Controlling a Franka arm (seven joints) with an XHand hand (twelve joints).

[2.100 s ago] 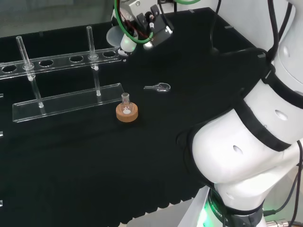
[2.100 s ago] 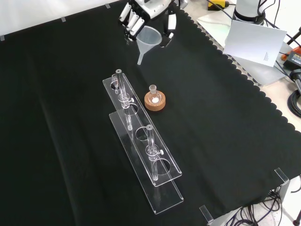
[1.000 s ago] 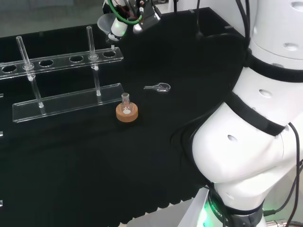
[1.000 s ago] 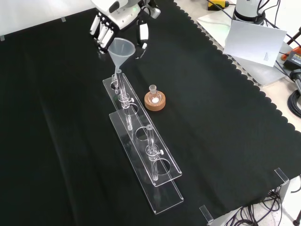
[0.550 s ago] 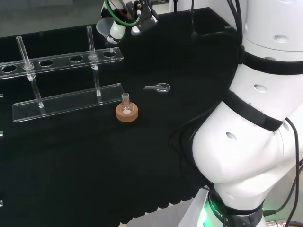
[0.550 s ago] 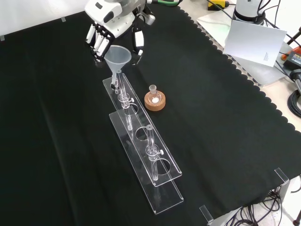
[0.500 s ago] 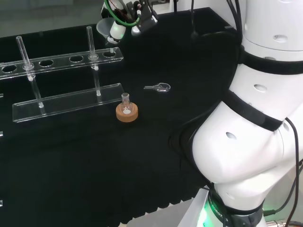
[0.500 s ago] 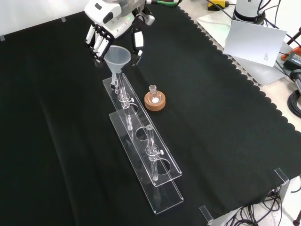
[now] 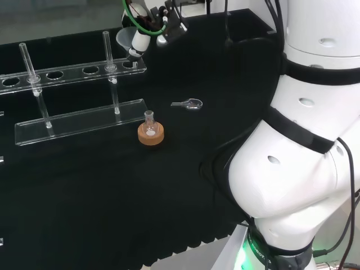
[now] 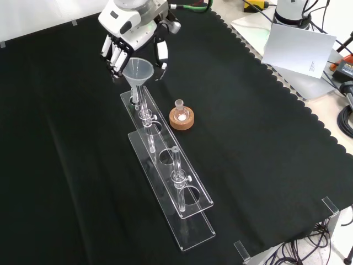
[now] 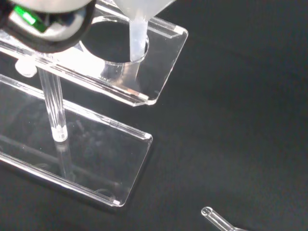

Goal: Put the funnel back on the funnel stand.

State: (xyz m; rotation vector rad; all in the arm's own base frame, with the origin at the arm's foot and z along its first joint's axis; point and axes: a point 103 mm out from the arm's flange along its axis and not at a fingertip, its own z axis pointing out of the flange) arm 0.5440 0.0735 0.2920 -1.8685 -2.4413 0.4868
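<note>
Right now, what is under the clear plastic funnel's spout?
The clear plastic funnel has its spout in the end hole of the clear acrylic funnel stand. Beneath lies black cloth. The hand hides part of the funnel's cone.

In my wrist view the funnel (image 11: pixel 139 19) is cut off above its stem, with my hand (image 11: pixel 45 21) blurred beside it.

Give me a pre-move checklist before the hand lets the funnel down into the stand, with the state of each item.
1. Hand curled round the funnel: ok.
2. Funnel stem inside the end hole of the stand, wrist view: ok.
3. Funnel cone resting on the stand's upper plate: not ok, it sits above it.
4. Funnel upright: ok.
5. Small flask on its cork ring apart from the stand: ok.
6. Stem clear of the hole's rim: cannot tell.
</note>
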